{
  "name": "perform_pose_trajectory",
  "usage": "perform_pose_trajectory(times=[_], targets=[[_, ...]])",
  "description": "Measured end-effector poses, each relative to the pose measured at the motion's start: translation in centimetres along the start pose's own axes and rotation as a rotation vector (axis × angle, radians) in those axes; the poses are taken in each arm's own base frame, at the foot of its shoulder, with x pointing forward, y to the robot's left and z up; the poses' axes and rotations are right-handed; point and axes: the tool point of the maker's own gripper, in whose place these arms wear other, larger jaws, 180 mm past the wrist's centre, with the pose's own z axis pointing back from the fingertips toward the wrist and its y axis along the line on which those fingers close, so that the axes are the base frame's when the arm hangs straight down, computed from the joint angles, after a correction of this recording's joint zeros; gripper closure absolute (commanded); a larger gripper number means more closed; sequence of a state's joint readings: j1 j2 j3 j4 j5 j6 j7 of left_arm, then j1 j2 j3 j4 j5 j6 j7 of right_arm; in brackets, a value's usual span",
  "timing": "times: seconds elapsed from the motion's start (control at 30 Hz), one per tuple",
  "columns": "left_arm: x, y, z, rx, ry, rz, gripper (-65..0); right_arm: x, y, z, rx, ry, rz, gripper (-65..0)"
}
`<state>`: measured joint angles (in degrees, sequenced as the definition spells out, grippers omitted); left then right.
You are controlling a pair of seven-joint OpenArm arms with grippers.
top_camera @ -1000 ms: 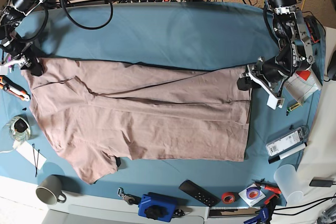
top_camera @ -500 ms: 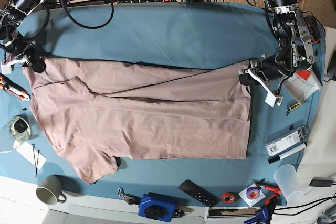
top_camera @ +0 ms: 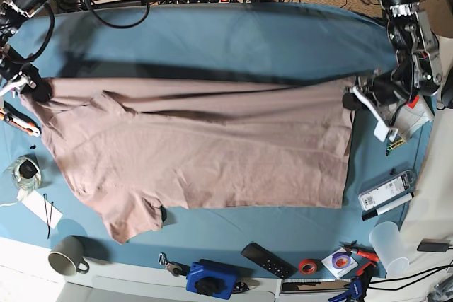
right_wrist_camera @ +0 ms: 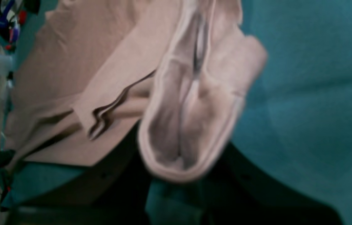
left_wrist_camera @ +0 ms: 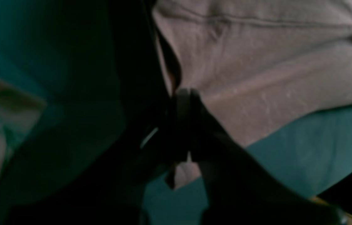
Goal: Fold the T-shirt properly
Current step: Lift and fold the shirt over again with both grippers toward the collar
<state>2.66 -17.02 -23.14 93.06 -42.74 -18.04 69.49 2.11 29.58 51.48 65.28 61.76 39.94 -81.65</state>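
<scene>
T-shirt (top_camera: 198, 153) lies spread across the middle of the blue table cover (top_camera: 233, 40), long axis running from the left edge to the right edge, hem at the right, collar end at the left. Soft, light, limp cotton: it sags and wrinkles, so it likely needs pinching at edges and corners (mid-panel grabs would probably bunch it). Left gripper (top_camera: 352, 98) is closed on the far hem corner; right gripper (top_camera: 32, 83) is clamped on fabric at the far collar-end corner.
</scene>
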Motion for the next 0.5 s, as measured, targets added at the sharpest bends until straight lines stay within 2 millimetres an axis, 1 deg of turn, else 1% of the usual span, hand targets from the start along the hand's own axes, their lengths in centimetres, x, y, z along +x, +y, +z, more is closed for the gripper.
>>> perform_pose_trajectory(times=[0.07,0.13,0.27,0.37,0.5], targets=[[-1.1,-0.4,0.5,0.004,0.013,-0.017,0.0,0.1,-0.1,0.7,-0.013,0.002,0.021,0.0],[-2.0,-0.9,1.2,0.01,0.018,-0.042,0.0,-0.3,-0.3,1.2,-0.029,0.015,0.038,0.0],[-3.8,-1.3,2.7,0.057,0.029,-0.1,0.0,-2.1,-1.0,2.0,-0.052,0.059,0.034,0.0],[-4.5,-1.5,3.9,0.083,0.02,-0.126,0.0,-3.2,-1.0,2.6,-0.035,0.065,0.019,0.0],[-5.6,-0.7,5.4,0.109,0.013,-0.102,0.0,-4.9,-1.3,3.3,-0.034,0.092,-0.003,0.0]])
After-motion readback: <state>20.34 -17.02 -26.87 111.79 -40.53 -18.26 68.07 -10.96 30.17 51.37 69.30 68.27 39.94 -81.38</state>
